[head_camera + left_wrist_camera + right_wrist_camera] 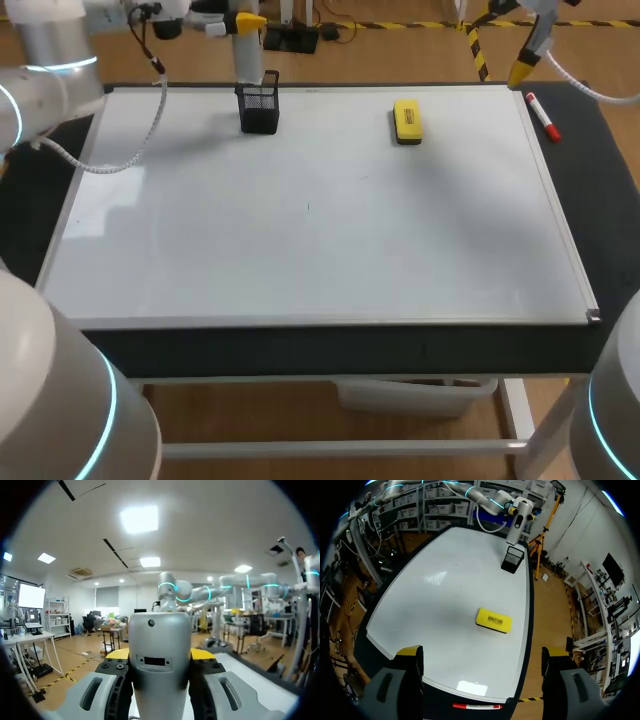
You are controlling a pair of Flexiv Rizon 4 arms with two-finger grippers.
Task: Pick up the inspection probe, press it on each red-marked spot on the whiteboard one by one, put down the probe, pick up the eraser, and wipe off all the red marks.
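Progress: whiteboard [300, 230] shows no red marks that I can make out in any view. So I cannot tell from the board alone whether pressing and wiping are done or not begun. Eraser [407, 120] lies flat on the board near its far edge, untouched by either arm.

Left gripper [243, 22]: closed on the inspection probe [250, 62], gripped from both sides. The wrist view shows the grey cylinder filling the gap between my fingers. The probe hangs upright, its lower end at the mouth of the black mesh holder [259, 110], which stands on the board's far left part. My judgement: the probe is either just leaving the holder or going back in.

Right gripper [481, 652]: fingers spread wide, nothing between them. It hovers above the board's far right corner. The eraser is ahead of it and below, well apart. A red marker [543, 115] lies on the black table [610, 200] just beside the board's right edge, nearly under this gripper.

Left to do, at least: set the probe down.
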